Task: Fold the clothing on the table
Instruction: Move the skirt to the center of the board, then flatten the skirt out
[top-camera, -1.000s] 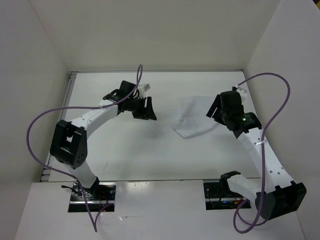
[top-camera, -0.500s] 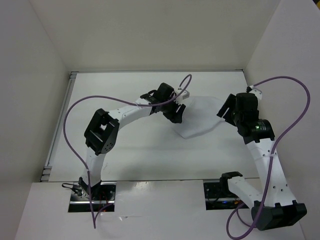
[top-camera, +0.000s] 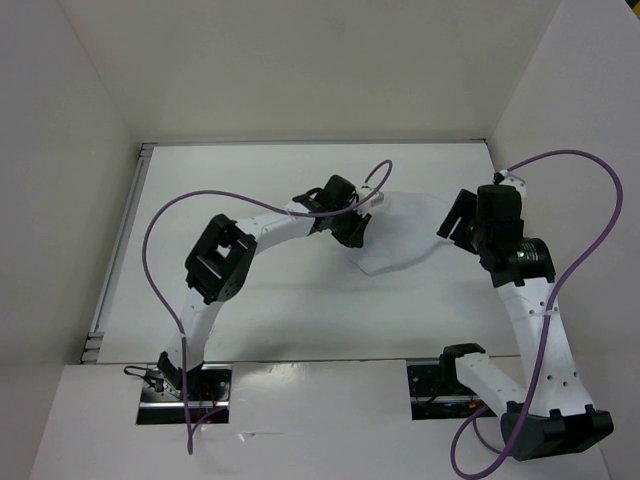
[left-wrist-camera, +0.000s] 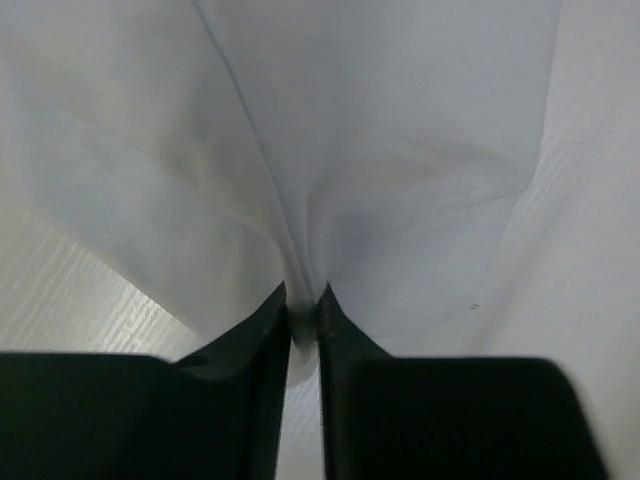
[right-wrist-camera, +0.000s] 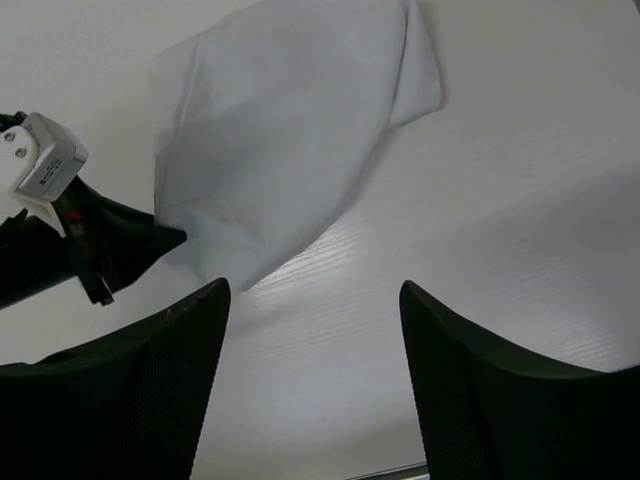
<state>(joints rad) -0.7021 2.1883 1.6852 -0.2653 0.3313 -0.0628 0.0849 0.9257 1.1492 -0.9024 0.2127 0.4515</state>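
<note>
The left gripper (left-wrist-camera: 303, 305) sits at the left edge of the clothing (top-camera: 405, 235). The wrist view shows its jaws drawn narrow on a raised ridge of the white cloth, with creases running out from the pinch. The garment lies in the right half of the tabletop (top-camera: 260, 310), somewhat nearer the far edge than the near one, between the two arms. It is a rumpled, roughly flat patch with one corner pointing toward the near edge. From above I cannot tell whether one layer already lies over another, and no clean fold line shows. The right gripper (right-wrist-camera: 312, 290) hangs just beside the cloth's right edge, above bare tabletop. Its jaws are wide apart with nothing between them, and they do not touch the fabric.

By my judgement the task is at its start: one edge is gripped and no fold is laid. Nearly everything is left to do: lift the pinched edge, carry it over the rest of the garment toward the right, set it down, then probably fold again and smooth it, perhaps with the right arm steadying the other side
</note>
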